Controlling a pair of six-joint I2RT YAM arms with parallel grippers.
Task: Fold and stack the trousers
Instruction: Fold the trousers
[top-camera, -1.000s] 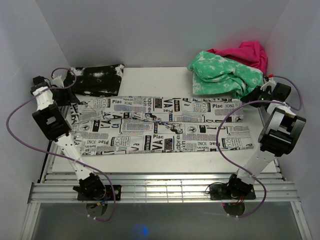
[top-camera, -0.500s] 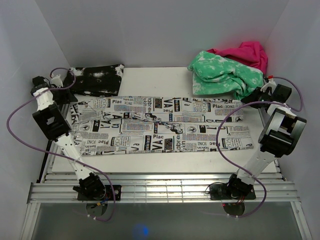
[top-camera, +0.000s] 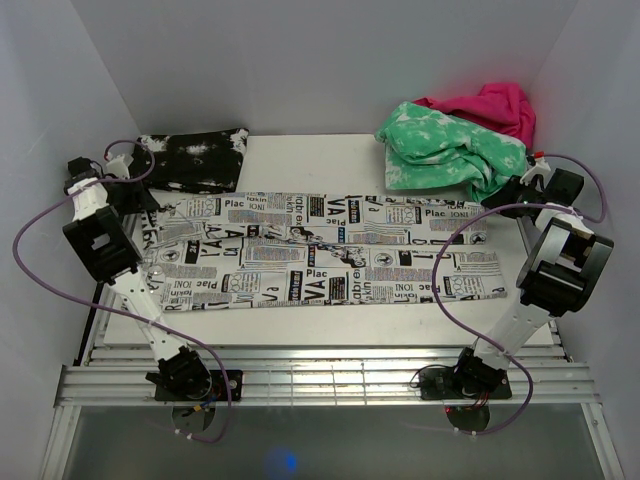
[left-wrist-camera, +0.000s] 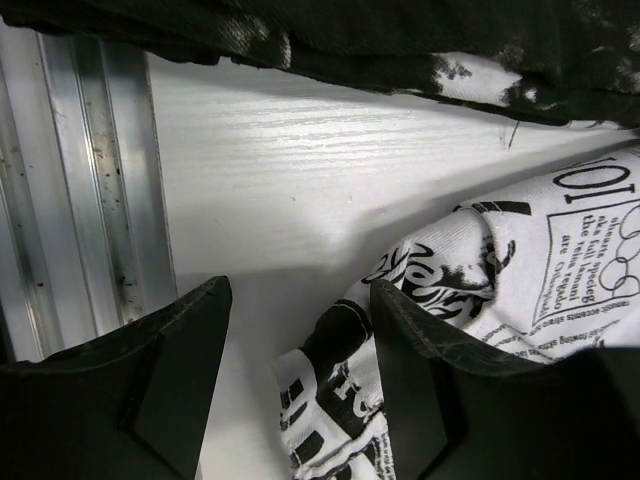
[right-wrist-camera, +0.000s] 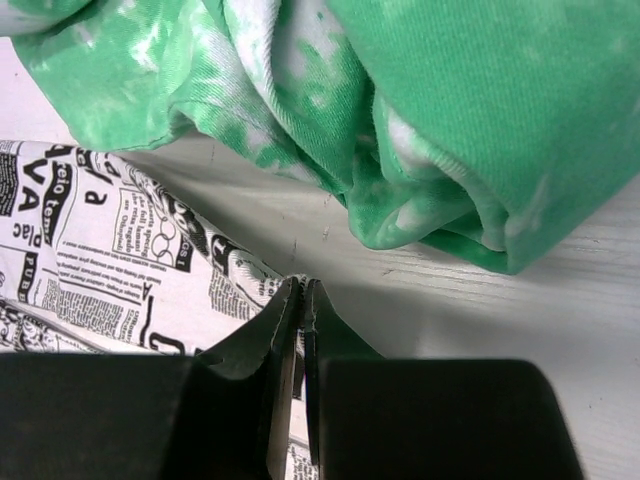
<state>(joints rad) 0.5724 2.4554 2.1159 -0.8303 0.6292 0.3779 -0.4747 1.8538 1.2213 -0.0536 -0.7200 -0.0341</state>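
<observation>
From above, the trousers (top-camera: 320, 250) lie flat across the middle of the white tabletop (top-camera: 320, 160), stretched from left to right with one arm reaching to each end. A folded black speckled garment (top-camera: 195, 160) sits at upper left, and a green mottled garment (top-camera: 450, 150) lies heaped against a pink one (top-camera: 490, 105) at upper right. In the left wrist view the left pincer (left-wrist-camera: 300, 300) is spread wide, with a bunched trouser corner between its fingers that touches the right-hand one. A metal rail (left-wrist-camera: 90, 200) runs down the left edge. In the right wrist view the right pincer (right-wrist-camera: 302, 300) is pressed together just below the green cloth. The trouser edge meets its tips, but whether cloth is caught there I cannot tell.
</observation>
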